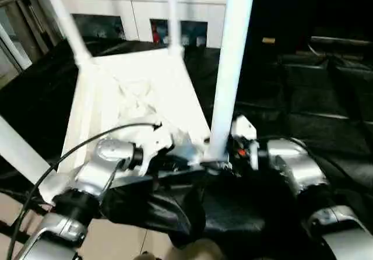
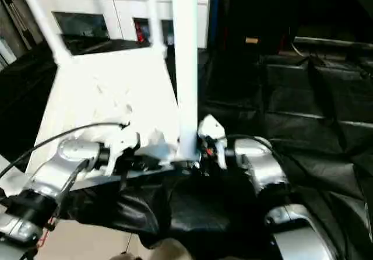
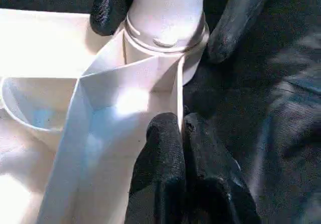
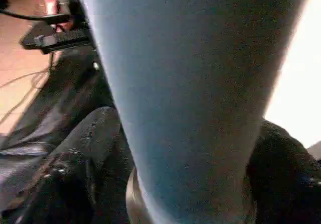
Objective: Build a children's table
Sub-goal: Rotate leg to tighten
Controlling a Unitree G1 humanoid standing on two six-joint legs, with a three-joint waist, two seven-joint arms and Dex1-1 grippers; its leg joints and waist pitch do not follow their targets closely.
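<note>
1. Where the left eye view looks down over both silver forearms, the tabletop point(image 1: 137, 105) lies upside down on black sheeting point(image 1: 326, 126), ribbed side up. Four legs stand in its sockets, one at each corner point(image 1: 232, 67). The near left leg point(image 1: 20, 152) slants in at the picture's left edge. The left arm reaches in from the left, its wrist bent toward the near edge of the tabletop; the right arm comes in from the right, its wrist turned toward the base of the near right leg. A white cabinet point(image 1: 140, 6) stands behind.

2. The right eye view gives the same layout: the near right leg point(image 2: 186, 67) rises upright between the two wrists, with a black cable point(image 2: 64, 133) arcing over the left forearm.

3. In the left wrist view, the left gripper point(image 3: 183, 148) has its two fingers pressed together, tips against the tabletop's rim wall just beside the corner socket point(image 3: 165, 43). The right gripper's two fingers point(image 3: 235, 20) flank the leg where it enters the socket.

4. In the right wrist view, the right gripper point(image 4: 185, 174) has its fingers spread wide on either side of the near right leg point(image 4: 190, 83); whether they press on it cannot be told.
</note>
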